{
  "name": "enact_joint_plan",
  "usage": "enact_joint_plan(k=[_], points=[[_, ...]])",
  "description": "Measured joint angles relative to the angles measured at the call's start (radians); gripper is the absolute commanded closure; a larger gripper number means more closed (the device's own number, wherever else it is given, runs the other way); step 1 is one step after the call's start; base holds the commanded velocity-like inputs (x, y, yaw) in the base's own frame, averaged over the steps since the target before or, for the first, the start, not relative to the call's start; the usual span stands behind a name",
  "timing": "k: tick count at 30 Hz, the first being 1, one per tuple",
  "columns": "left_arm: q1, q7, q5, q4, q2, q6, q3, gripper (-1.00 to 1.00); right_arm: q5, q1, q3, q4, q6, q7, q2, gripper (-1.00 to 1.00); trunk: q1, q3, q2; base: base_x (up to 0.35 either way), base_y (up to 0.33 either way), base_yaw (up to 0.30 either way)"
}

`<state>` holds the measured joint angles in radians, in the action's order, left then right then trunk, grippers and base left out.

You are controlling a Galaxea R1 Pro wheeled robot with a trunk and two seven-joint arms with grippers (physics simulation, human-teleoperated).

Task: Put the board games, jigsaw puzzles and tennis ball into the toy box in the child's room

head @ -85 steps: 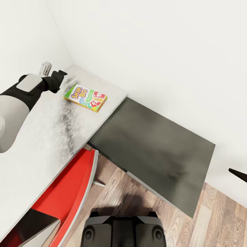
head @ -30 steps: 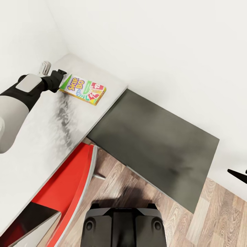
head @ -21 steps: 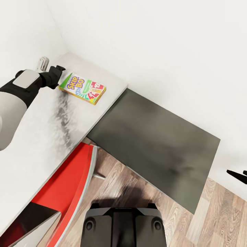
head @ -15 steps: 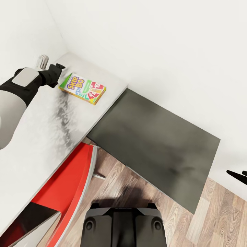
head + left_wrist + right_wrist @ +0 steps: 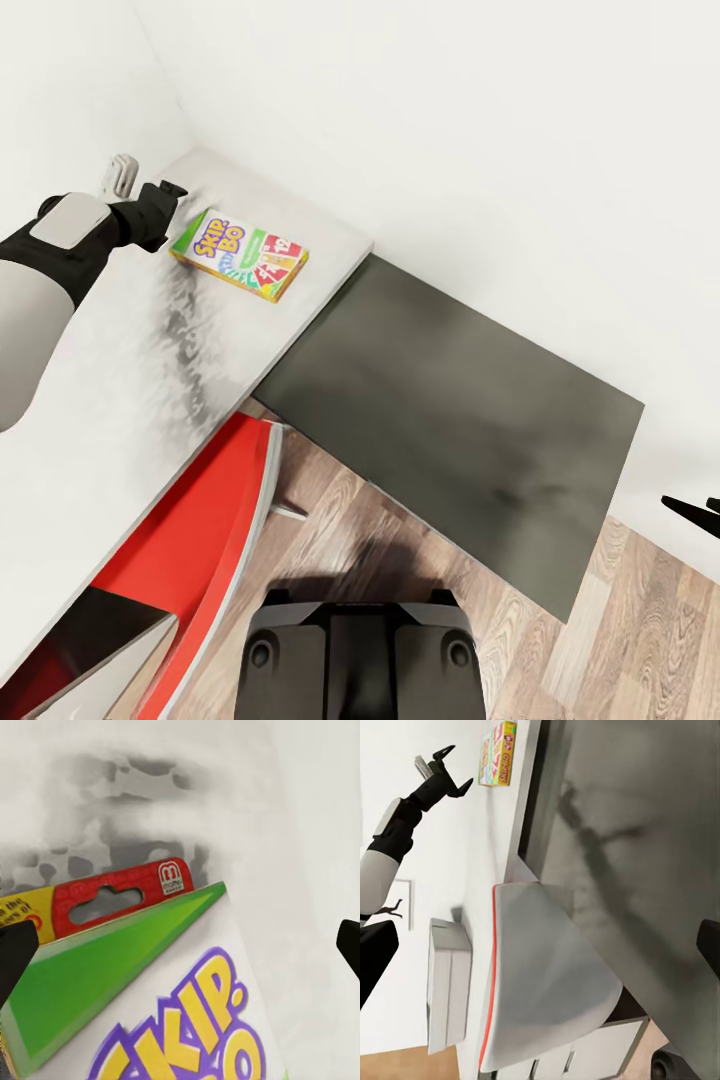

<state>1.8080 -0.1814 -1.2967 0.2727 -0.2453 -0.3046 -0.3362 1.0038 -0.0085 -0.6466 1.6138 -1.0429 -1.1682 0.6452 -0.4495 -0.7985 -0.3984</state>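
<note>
A white-walled corner holds the L-shaped table, its light grey wing running into the corner and its dark grey wing reaching out over the wood-plank floor. A red chair is tucked under the light wing.

One board game, the green-edged box with a bright card-game lid, lies flat on the light wing near the corner, one short end toward the left gripper. That gripper hangs just beside and a little above the box's green end, apart from it. In the right wrist view its jaws stand spread and hold nothing. The left wrist view looks straight down onto the green corner and the red hang-tab, with a dark fingertip at each side of the picture.

The right gripper's dark tips show at the edge of the head view, out past the dark wing; its jaws look spread and empty in the right wrist view.

The step in hand seems to be picking up this box. It is thin and flat, so a good grasp likely means lowering until the jaws straddle the near edge, then closing squarely so the box does not slide toward the wall.
</note>
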Motion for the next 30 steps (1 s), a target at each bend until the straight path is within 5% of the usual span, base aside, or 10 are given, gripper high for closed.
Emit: enact_joint_plan(k=[30], points=[[-0.008, 0.003, 0.017, 0.001, -0.004, 0.0, -0.004, -1.0, -0.002, -0.001, 0.003, 0.0, 0.0, 0.001, 0.0, -1.0, 0.001, -0.011, -0.001, 0.0, 0.0, -0.033]])
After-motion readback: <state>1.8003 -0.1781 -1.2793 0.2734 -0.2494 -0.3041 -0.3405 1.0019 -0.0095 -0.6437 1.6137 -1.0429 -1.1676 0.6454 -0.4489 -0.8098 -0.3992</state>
